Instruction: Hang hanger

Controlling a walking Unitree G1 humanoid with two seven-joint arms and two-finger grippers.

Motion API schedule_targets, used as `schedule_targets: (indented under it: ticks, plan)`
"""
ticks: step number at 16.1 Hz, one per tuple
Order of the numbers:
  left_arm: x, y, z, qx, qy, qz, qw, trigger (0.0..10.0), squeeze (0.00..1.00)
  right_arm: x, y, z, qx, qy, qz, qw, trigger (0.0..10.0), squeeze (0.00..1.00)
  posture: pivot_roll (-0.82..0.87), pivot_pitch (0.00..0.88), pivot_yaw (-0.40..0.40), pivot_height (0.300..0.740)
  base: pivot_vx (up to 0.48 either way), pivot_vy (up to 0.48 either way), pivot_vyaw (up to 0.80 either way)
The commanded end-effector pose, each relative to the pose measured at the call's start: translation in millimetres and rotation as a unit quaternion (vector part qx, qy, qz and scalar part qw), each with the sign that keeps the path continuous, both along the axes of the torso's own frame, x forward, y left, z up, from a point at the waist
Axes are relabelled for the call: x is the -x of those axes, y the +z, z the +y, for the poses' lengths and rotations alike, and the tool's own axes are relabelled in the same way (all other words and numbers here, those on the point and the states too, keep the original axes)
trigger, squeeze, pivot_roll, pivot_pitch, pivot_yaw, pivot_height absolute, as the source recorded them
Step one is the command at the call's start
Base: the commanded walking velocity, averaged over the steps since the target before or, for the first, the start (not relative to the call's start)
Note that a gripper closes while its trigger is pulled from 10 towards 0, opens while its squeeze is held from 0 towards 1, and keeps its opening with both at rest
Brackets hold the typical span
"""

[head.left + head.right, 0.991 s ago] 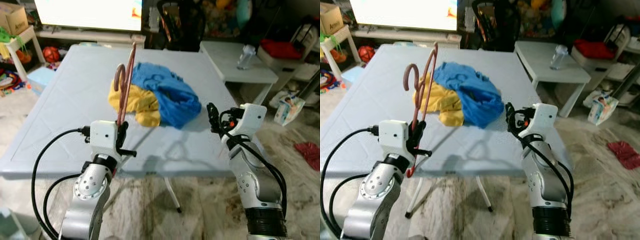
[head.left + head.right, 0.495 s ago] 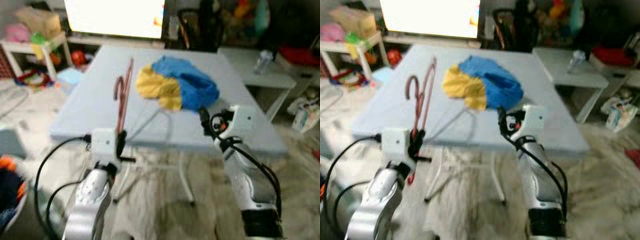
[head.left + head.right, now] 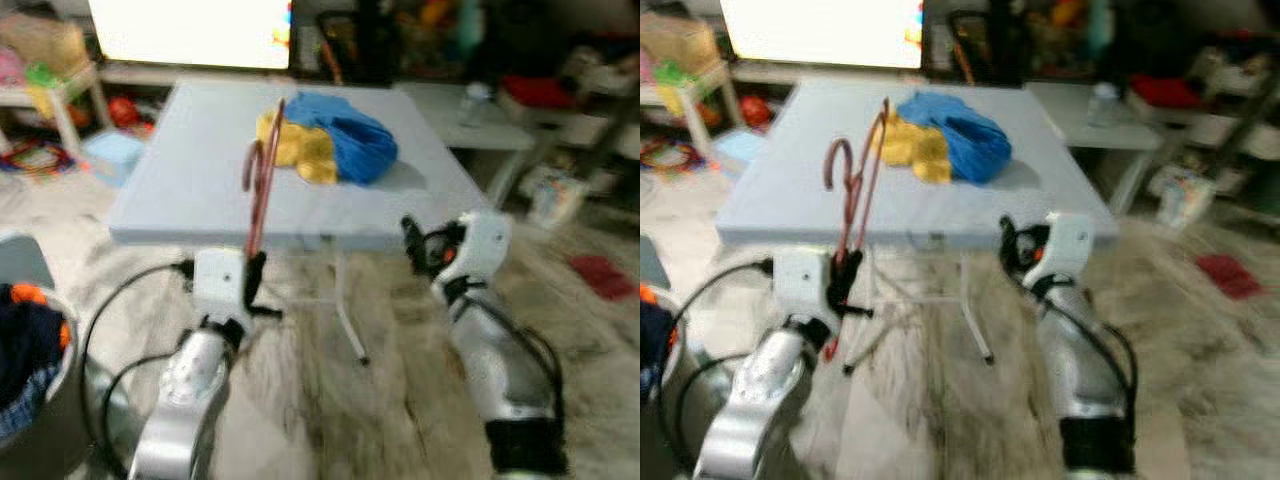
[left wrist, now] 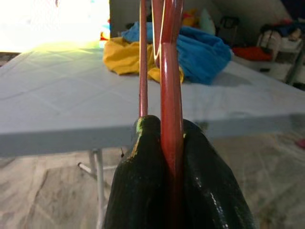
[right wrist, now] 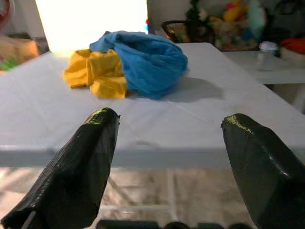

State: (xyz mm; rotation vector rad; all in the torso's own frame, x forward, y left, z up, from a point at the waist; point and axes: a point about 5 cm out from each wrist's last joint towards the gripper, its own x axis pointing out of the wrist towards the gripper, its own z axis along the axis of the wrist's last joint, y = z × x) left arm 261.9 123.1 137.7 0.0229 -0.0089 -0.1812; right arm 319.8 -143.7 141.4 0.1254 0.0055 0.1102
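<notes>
A red hanger stands upright in front of me, its hook at the top, with my left gripper shut on its lower part. In the left wrist view the two black fingers clamp the hanger's red bar. My right gripper is held out at the right, open and empty; its fingers point at the table. Both grippers are in front of the table's near edge, over the floor.
A pale folding table carries a yellow garment and a blue garment. A bright screen stands behind it. A white side table is at the right, a laundry basket at the left.
The camera has pulled back from the table, so the table sits farther off and more floor shows. The left gripper still holds the hanger upright; the right gripper stays open.
</notes>
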Motion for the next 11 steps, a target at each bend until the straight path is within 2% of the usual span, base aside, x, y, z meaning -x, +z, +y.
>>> schedule_targets:
  ticks: [1,2,4,6,7,8,9,10,11]
  plan:
    - [-1.2,3.9,-1.4,0.003,-0.002,-0.008,1.000,10.0,0.00,-2.9,3.5,-0.5,0.016,0.000,-0.010,1.000,10.0,0.00,0.10,0.000,-0.108,0.740,-0.296,0.000,0.00]
    - [-1.3,4.0,-1.4,0.002,-0.003,-0.009,1.000,10.0,0.00,-3.2,3.2,0.1,0.007,0.004,-0.010,1.000,10.0,0.00,0.10,0.000,-0.108,0.740,-0.300,0.000,0.00]
    - [-1.6,4.0,-2.2,0.001,-0.005,-0.009,1.000,10.0,0.00,-6.0,3.0,-1.2,0.024,0.007,-0.009,1.000,10.0,0.00,0.11,0.000,-0.107,0.740,-0.270,0.000,0.00]
    - [-1.4,1.9,-2.8,-0.001,-0.006,-0.007,1.000,10.0,0.00,-8.4,3.4,-3.1,0.069,0.001,-0.023,0.997,10.0,0.00,0.10,0.000,-0.109,0.740,0.000,0.000,0.00]
    - [-1.3,1.8,-3.0,-0.001,-0.006,-0.007,1.000,10.0,0.00,-7.9,5.1,-1.7,0.076,0.012,-0.037,0.996,10.0,0.00,0.10,0.000,-0.108,0.740,0.000,0.000,0.00]
    - [-1.5,1.8,-3.1,-0.001,-0.007,-0.006,1.000,10.0,0.00,-9.0,4.4,0.5,0.084,0.039,-0.028,0.995,10.0,0.00,0.10,0.000,-0.109,0.740,0.000,0.000,0.00]
    - [-1.9,2.1,-2.8,-0.003,-0.006,-0.008,1.000,10.0,0.00,-10.1,5.1,0.9,0.069,0.055,-0.020,0.996,10.0,0.00,0.11,0.000,-0.107,0.740,0.000,0.000,0.00]
    - [-4.0,0.3,-0.5,-0.007,-0.003,-0.002,1.000,10.0,0.00,-15.9,9.1,-6.4,0.096,0.046,-0.029,0.994,10.0,0.00,0.11,0.000,-0.104,0.740,0.000,0.000,0.00]
    - [-4.3,0.1,-0.3,-0.007,-0.003,-0.002,1.000,10.0,0.00,-16.6,9.3,-7.5,0.099,0.045,-0.030,0.994,10.0,0.00,0.11,0.000,-0.104,0.740,0.000,0.000,0.00]
